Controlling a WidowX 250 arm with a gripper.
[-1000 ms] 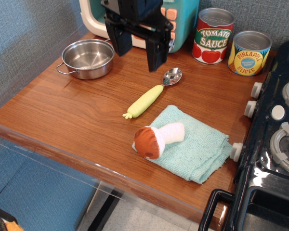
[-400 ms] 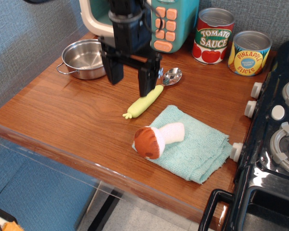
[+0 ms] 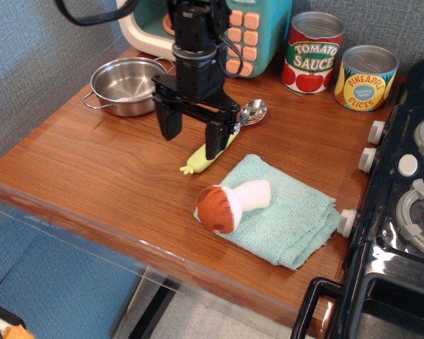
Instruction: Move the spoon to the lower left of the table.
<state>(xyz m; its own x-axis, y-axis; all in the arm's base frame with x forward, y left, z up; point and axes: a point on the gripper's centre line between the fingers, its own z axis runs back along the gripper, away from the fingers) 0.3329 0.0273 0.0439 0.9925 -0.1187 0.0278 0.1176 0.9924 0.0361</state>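
Note:
The spoon [image 3: 198,161] lies on the table [image 3: 106,169] near the middle, silver bowl [image 3: 251,111] toward the back right, pale yellow-green handle pointing front left. My black gripper [image 3: 191,138] hangs open low over the handle. Its right finger [image 3: 215,139] covers the middle of the handle; its left finger [image 3: 168,121] is over bare wood to the left. Whether the fingers touch the table I cannot tell.
A steel pot [image 3: 127,85] stands at the back left. A teal toy microwave [image 3: 258,32], a tomato sauce can [image 3: 312,53] and a pineapple can [image 3: 366,78] line the back. A plush mushroom [image 3: 230,203] lies on a teal cloth [image 3: 290,219]. A black toy stove [image 3: 403,212] fills the right.
My gripper has come down and forward from the back of the table to just over the spoon's handle, staying open. The spoon has not moved.

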